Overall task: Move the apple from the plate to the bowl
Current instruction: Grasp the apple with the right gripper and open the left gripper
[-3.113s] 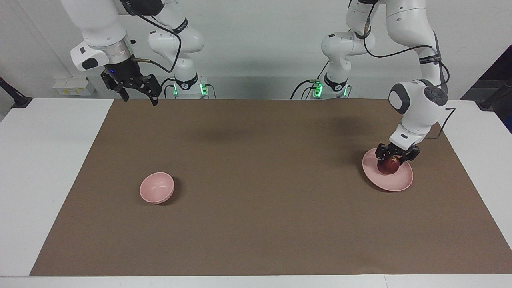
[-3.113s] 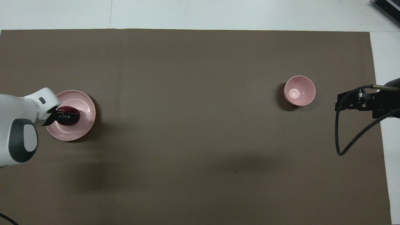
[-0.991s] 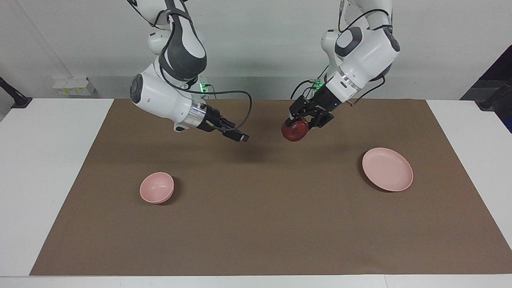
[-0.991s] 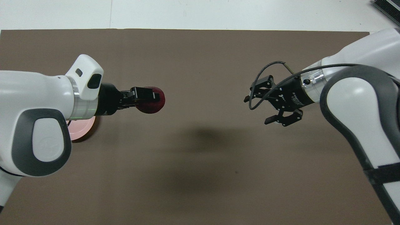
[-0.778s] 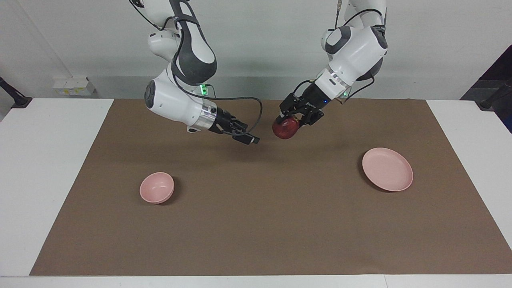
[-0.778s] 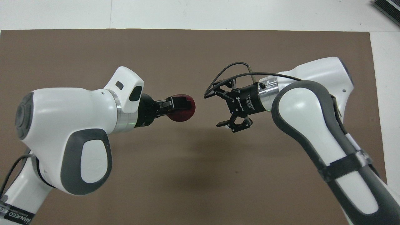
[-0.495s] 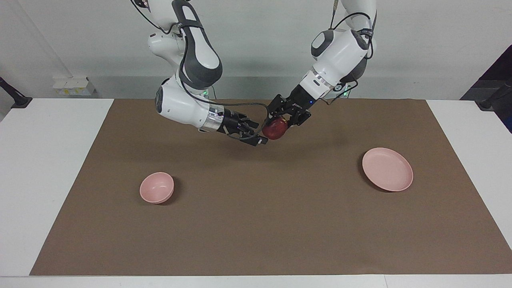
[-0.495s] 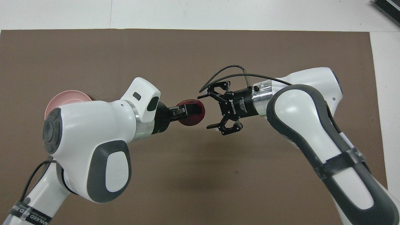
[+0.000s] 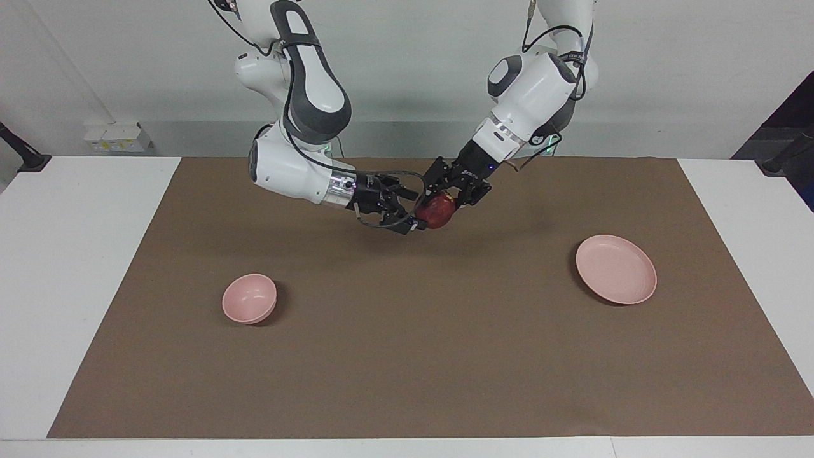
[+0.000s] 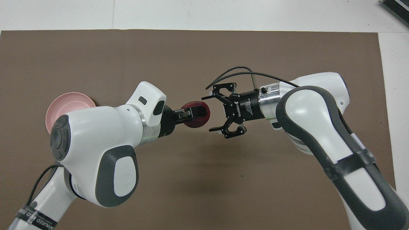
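The dark red apple (image 9: 437, 216) hangs in the air over the middle of the brown mat, held in my left gripper (image 9: 442, 205), which is shut on it. It also shows in the overhead view (image 10: 193, 122) under the left gripper (image 10: 196, 114). My right gripper (image 9: 416, 208) is open and faces the apple, its fingertips (image 10: 204, 97) just reaching the apple's side. The pink plate (image 9: 615, 268) lies empty toward the left arm's end and is partly covered by the left arm in the overhead view (image 10: 68, 101). The pink bowl (image 9: 249, 298) stands empty toward the right arm's end, hidden under the right arm in the overhead view.
A brown mat (image 9: 407, 356) covers most of the white table (image 9: 70, 267). Both arms reach in over the mat's middle, close to each other. A black cable (image 10: 236, 70) loops off the right wrist.
The left gripper lifted the apple off the plate and carried it over the mat's middle. The right gripper came in open and now has its fingertips at the apple.
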`<action>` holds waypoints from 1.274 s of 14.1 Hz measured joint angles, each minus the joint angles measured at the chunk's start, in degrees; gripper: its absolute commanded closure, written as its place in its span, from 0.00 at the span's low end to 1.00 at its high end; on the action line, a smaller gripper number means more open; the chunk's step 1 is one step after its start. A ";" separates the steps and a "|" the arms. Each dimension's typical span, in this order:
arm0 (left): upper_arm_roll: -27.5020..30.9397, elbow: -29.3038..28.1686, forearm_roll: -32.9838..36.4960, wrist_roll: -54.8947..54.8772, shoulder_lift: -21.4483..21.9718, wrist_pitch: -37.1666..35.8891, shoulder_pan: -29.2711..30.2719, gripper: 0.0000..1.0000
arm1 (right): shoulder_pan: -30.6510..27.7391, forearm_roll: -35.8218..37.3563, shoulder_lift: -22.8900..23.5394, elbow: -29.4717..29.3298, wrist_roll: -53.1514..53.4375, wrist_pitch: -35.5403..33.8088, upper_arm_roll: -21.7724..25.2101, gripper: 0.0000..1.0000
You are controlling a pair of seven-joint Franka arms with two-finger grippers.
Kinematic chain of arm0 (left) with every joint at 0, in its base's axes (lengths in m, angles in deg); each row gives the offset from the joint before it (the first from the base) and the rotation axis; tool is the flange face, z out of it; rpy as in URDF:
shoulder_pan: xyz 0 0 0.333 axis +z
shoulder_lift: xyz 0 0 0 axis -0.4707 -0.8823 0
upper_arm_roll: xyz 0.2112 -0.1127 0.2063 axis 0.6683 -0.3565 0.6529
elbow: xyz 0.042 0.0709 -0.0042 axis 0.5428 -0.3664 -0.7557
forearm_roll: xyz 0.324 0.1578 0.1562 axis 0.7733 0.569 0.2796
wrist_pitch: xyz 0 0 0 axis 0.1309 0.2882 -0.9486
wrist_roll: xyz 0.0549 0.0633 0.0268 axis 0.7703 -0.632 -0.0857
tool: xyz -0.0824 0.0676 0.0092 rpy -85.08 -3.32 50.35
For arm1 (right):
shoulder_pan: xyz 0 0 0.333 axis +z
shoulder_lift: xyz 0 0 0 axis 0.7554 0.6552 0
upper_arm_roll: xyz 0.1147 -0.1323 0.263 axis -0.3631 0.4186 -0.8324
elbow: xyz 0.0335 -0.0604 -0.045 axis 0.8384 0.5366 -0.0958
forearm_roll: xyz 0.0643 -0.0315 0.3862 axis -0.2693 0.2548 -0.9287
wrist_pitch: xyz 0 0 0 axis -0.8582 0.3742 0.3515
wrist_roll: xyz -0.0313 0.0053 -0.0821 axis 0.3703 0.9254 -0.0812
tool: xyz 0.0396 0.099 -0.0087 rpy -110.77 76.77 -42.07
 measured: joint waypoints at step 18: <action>0.03 0.12 -0.01 2.62 -0.73 1.89 -1.30 0.00 | 1.53 -0.86 -0.41 0.57 2.55 2.46 0.24 0.99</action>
